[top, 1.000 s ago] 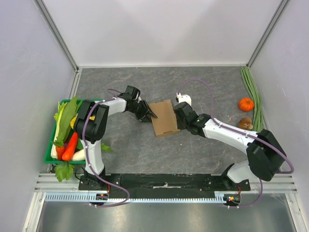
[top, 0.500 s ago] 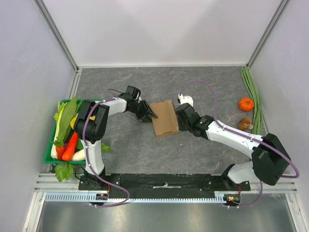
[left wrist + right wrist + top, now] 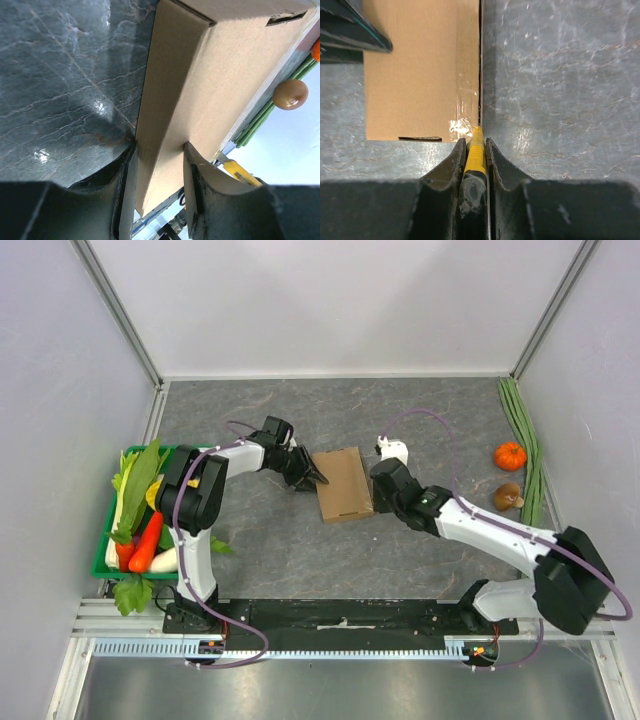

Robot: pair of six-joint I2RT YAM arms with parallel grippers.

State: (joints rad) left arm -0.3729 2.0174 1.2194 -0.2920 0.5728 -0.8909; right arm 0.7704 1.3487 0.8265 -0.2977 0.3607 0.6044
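Both pincers are on the cardboard box (image 3: 343, 490), which sits pretty much dead centre on the surface (image 3: 450, 420).
The left pincer (image 3: 160, 147) is clamped across the closed box itself at its 9 o'clock edge, one finger on each face. The right pincer (image 3: 473, 142) is at the box's 3 o'clock side, squeezed tight around a yellow cutter (image 3: 475, 152) whose tip is right up against the box edge by a shiny strip of tape (image 3: 462, 122). At the surface's 9 o'clock there's a green tray (image 3: 98, 567) stuffed with veg. Over at 3 o'clock are an orange fruit (image 3: 510, 455), a brown bulb (image 3: 508, 495) and long green stalks (image 3: 522, 430), all well apart from the box.
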